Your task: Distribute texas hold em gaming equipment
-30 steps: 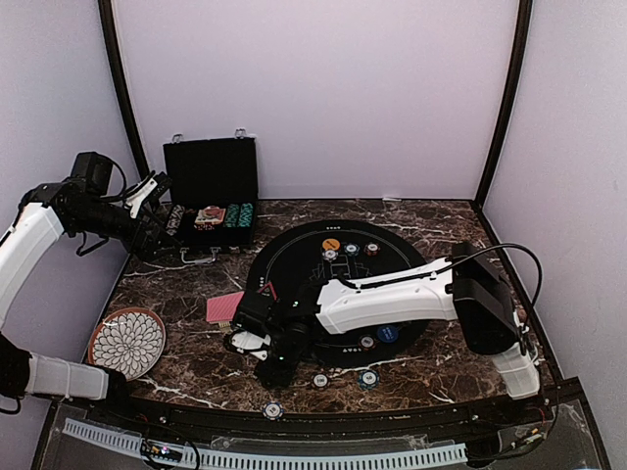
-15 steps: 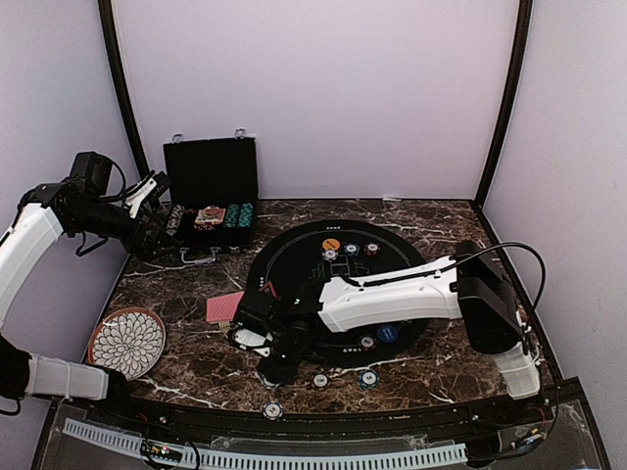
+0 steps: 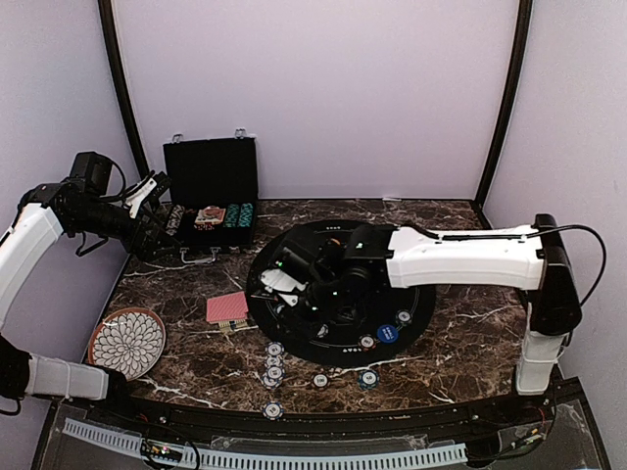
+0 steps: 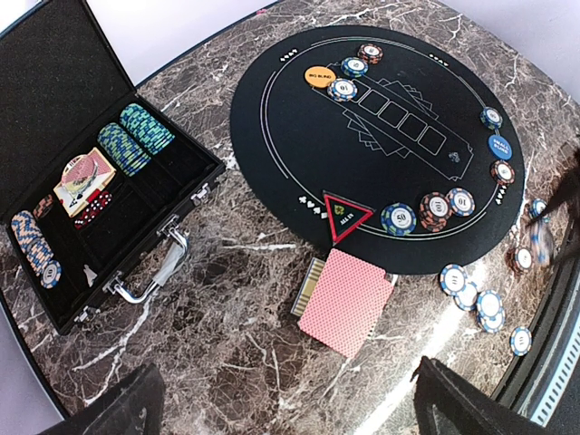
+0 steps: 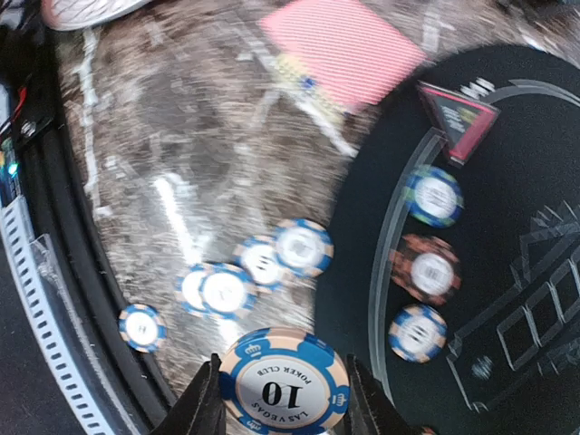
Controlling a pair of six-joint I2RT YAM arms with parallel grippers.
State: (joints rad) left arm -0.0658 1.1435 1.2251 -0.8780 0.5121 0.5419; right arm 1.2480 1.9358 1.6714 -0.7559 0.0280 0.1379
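Right tool [image 5: 283,399] gripping a blue poker chip [image 5: 285,382] above loose chips [image 5: 256,272]; left tool [image 4: 290,399] wide.

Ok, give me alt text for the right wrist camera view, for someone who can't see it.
The right gripper holds a blue-and-white poker chip marked 10 between its fingers, above a brown marble table. Below it, several loose chips lie beside a black round mat that carries three more chips, with a red-backed card deck further off.

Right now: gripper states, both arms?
Left gripper: open, holding nothing.
Right gripper: closed on a blue-edged poker chip.
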